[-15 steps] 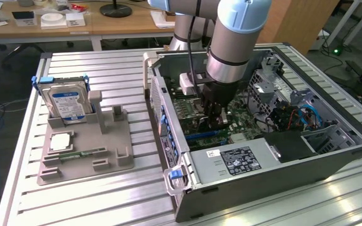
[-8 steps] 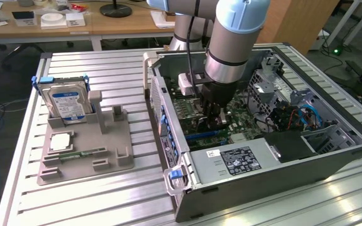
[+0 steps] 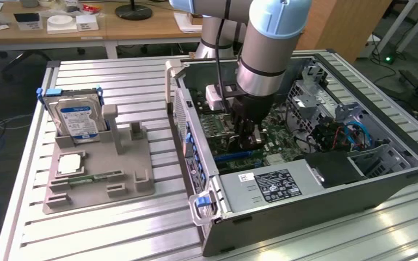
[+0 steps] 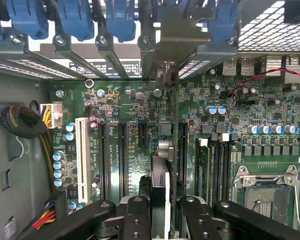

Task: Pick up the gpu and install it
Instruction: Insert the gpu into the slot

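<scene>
Your gripper is clamped on the gpu, held edge-on over the motherboard inside the open case; keep the card square to its slot; seat the bracket at the case's rear wall; press evenly.

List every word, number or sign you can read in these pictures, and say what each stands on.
None can be read.
Hard drive blue-white label: print blurred.
Power supply sticker: lines too small.
Motherboard markings and the white label behind the slot brackets: too small.
</scene>
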Robot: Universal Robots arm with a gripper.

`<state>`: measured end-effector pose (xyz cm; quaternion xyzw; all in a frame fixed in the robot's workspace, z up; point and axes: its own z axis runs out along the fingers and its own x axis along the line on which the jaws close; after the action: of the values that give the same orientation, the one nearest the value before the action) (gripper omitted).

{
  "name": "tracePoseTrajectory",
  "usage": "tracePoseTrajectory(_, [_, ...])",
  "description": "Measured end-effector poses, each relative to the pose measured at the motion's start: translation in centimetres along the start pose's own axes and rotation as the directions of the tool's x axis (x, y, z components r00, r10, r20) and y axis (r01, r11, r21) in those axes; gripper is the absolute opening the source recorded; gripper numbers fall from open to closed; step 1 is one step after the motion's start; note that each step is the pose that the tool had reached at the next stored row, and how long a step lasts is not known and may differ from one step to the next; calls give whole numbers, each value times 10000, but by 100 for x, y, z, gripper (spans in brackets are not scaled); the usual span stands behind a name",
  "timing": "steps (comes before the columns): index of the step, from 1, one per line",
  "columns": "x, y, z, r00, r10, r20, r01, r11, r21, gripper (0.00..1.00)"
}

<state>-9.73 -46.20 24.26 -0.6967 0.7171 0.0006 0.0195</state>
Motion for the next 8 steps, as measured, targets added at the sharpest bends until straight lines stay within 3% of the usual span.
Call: tracePoseTrajectory(8, [0,0,7,10000,0,0,0,10000,1,27])
